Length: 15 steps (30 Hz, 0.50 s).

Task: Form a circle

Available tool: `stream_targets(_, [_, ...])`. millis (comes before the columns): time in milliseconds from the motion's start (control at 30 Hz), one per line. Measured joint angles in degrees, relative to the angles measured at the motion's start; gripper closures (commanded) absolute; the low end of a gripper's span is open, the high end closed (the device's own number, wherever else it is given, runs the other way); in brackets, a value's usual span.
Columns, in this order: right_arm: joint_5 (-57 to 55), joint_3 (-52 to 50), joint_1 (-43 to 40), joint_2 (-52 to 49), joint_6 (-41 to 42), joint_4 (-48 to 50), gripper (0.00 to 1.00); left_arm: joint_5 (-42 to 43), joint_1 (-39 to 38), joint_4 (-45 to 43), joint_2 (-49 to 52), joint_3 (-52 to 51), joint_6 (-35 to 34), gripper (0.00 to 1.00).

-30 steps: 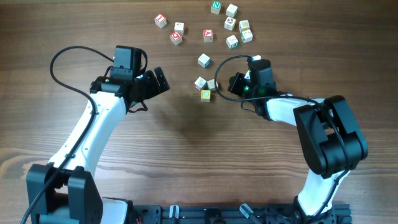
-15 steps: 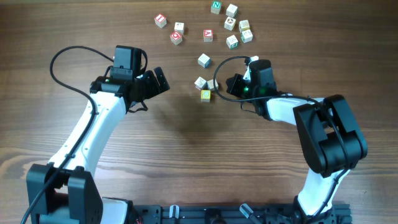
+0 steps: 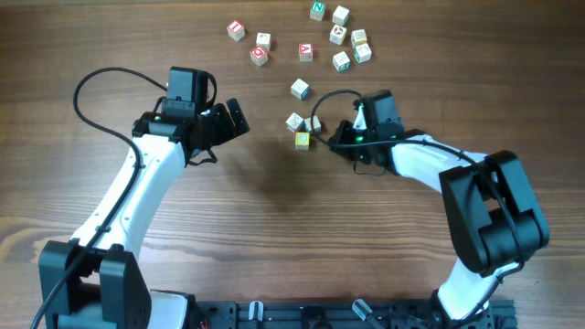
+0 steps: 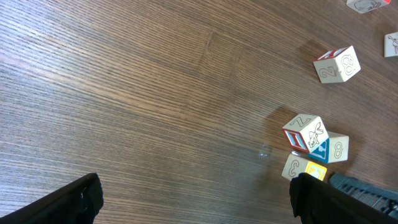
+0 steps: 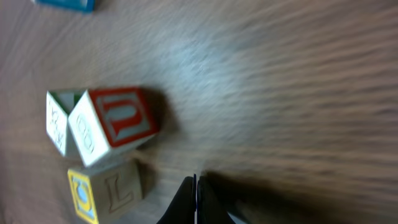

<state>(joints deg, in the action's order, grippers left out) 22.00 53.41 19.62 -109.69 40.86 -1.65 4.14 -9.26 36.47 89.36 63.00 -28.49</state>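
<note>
Sitting beside the letter cubes [image 3: 294, 122] is the right pincer [image 5: 194, 202] (closed).

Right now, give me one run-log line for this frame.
left pincer: open, empty | right pincer: shut, empty, beside yellow cube | cubes: scattered, no circle formed

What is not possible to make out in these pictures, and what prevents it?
- Overhead: whether the right gripper touches the cluster of cubes; too small and dark.
- Left wrist: yellow cube partly behind a dark finger; two cubes cut by the frame edges.
- Right wrist: blue cube cut by the top edge; everything blurred.
</note>
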Motion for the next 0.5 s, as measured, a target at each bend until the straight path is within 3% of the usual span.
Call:
stream_targets(233, [0.5, 0.0, 2.9, 0.0, 0.0, -0.1, 0.95, 0.0, 0.0, 0.0, 0.0, 0.0, 0.0, 0.00])
stream_targets(333, [1.0, -0.1, 3.0, 1.7, 0.0, -4.9, 0.95, 0.0, 0.0, 0.0, 0.0, 0.0, 0.0, 0.00])
stream_targets(400, [-1.3, -1.6, 3.2, 5.7, 0.0, -11.4, 0.96, 0.0, 0.0, 0.0, 0.0, 0.0, 0.0, 0.00])
stream_targets(500, [-6.2, -3.0, 3.2, 13.5, -0.3, -12.7, 0.95, 0.0, 0.0, 0.0, 0.0, 0.0, 0.0, 0.00])
